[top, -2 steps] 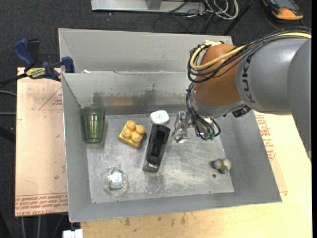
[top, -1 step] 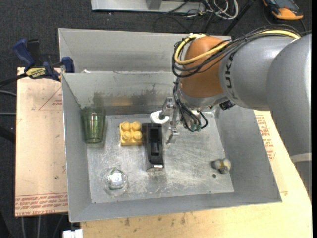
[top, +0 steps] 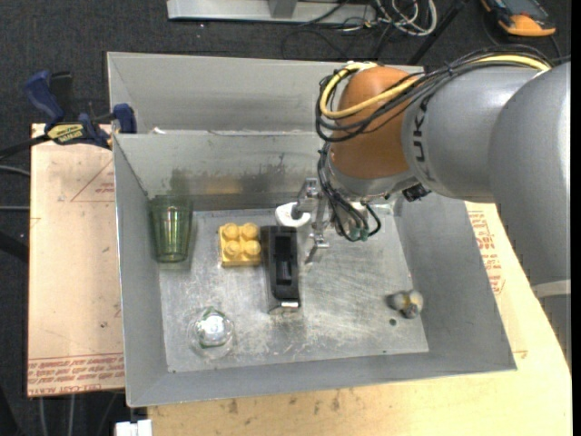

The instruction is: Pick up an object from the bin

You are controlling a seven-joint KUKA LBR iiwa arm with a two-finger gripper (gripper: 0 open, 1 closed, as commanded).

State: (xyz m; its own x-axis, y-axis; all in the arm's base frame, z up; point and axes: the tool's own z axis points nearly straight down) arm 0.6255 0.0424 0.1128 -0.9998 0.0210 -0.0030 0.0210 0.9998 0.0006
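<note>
My fingers [top: 316,236] sit low in the bin [top: 363,334], at the far end of the black bar [top: 283,268], probably lining up on it. Can't tell how open they are or if they hold anything. Yellow brick [top: 240,243] just beside the bar crowds that side; green cup [top: 171,230] stands clear.

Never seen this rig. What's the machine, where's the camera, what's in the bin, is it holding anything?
One robot arm with an orange wrist cover reaches from the right into a grey metal bin. A single camera looks down from above, slightly sideways. The gripper hangs near the bin's middle, just right of a black oblong block. Also on the floor: a yellow studded brick, a green see-through cup at the left, a shiny round thing front left, a small lumpy thing at the right. Whether anything is held, I cannot tell.
</note>
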